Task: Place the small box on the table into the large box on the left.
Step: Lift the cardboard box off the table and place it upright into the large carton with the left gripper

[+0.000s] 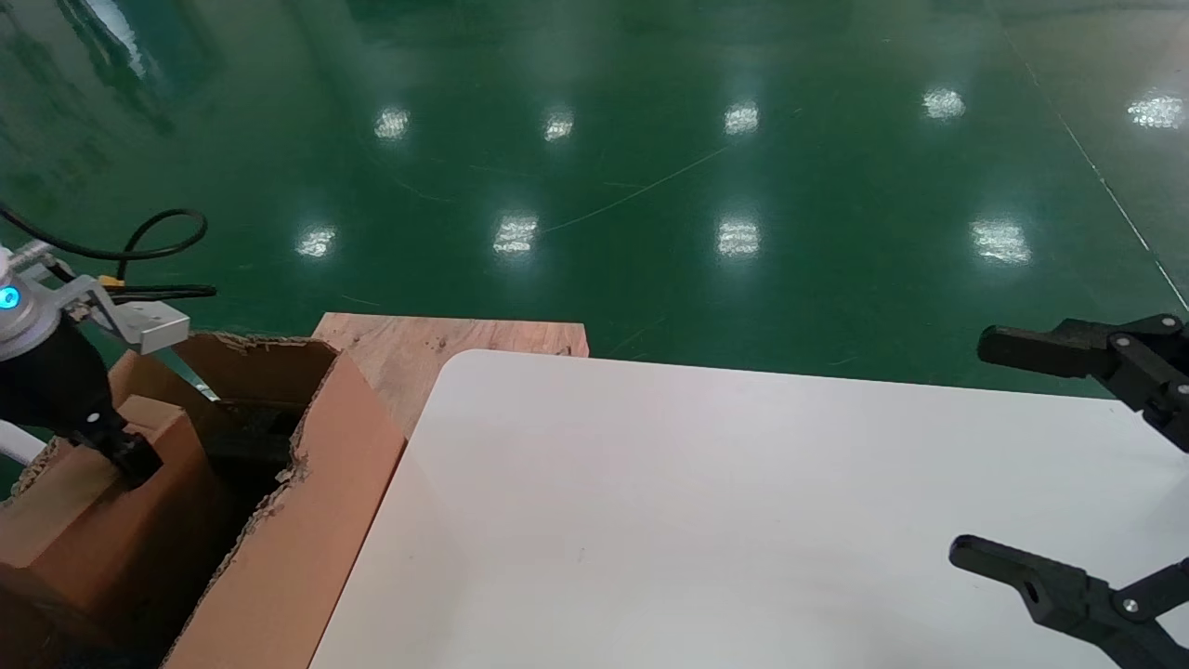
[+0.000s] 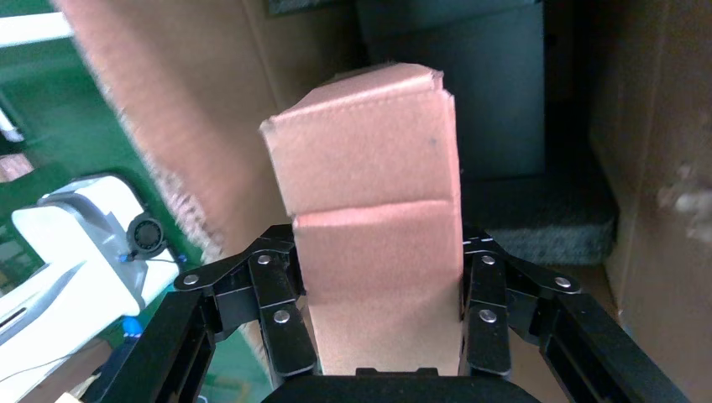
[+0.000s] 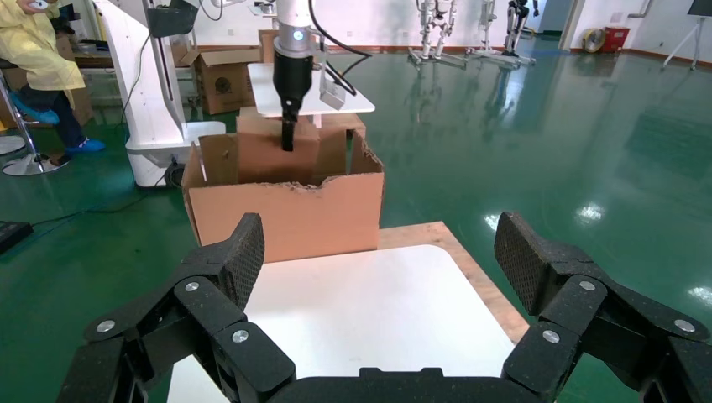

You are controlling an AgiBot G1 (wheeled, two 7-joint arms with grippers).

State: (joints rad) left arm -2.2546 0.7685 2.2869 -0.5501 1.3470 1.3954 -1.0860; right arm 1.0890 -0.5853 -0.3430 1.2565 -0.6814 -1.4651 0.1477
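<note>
My left gripper (image 1: 125,457) is shut on the small box (image 1: 88,506), a plain brown carton, and holds it inside the open top of the large box (image 1: 311,520) at the far left. In the left wrist view the small box (image 2: 369,210) stands between the black fingers (image 2: 285,319), with the large box's brown wall (image 2: 651,168) and dark inside around it. In the right wrist view the small box (image 3: 260,155) rises partly above the large box's ragged rim (image 3: 285,214). My right gripper (image 1: 971,451) is open and empty over the white table (image 1: 743,502), at its right side.
A bare wooden board (image 1: 418,348) lies under the table's far left corner, next to the large box. A green glossy floor (image 1: 650,139) surrounds the table. A white robot base (image 3: 155,92), a person in yellow (image 3: 42,59) and another carton stand farther off.
</note>
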